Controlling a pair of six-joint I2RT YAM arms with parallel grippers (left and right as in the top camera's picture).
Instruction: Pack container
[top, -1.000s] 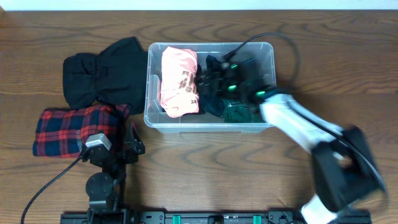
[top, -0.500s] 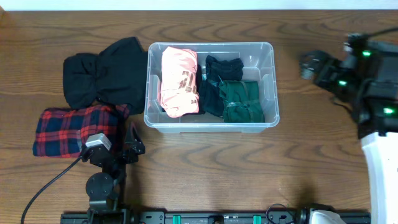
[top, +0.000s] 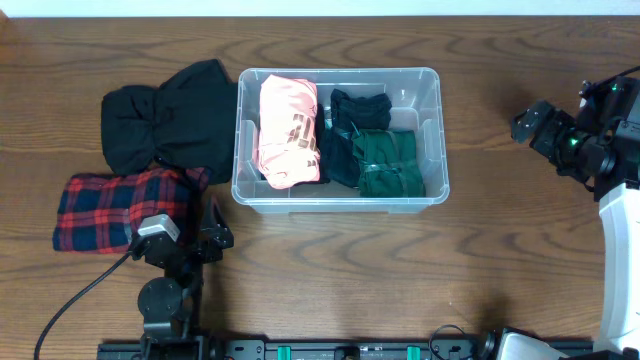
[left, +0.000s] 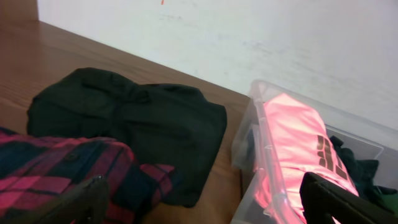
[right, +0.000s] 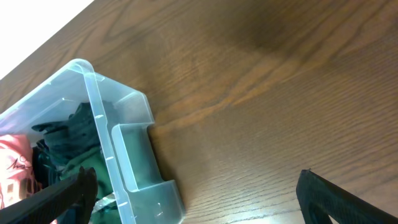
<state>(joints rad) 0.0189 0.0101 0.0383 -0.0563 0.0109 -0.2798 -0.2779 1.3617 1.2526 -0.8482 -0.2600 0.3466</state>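
The container (top: 340, 204) is set at the middle of the table (top: 330, 290), with pink, black and green garments inside. The left gripper (top: 214, 230), near a plaid cloth (top: 105, 205), and the right gripper (top: 530, 124), well off to the container's right, are both seen spread apart.

The container (top: 340, 204) is a clear plastic bin, rectangular with rounded corners and a thick rim, standing upright and lidless on the wooden tabletop (top: 330, 270), long sides running left to right. Inside, a folded pink garment (top: 288, 130) fills the left part, with a black garment (top: 355, 108) and a green garment (top: 390, 165) on the right
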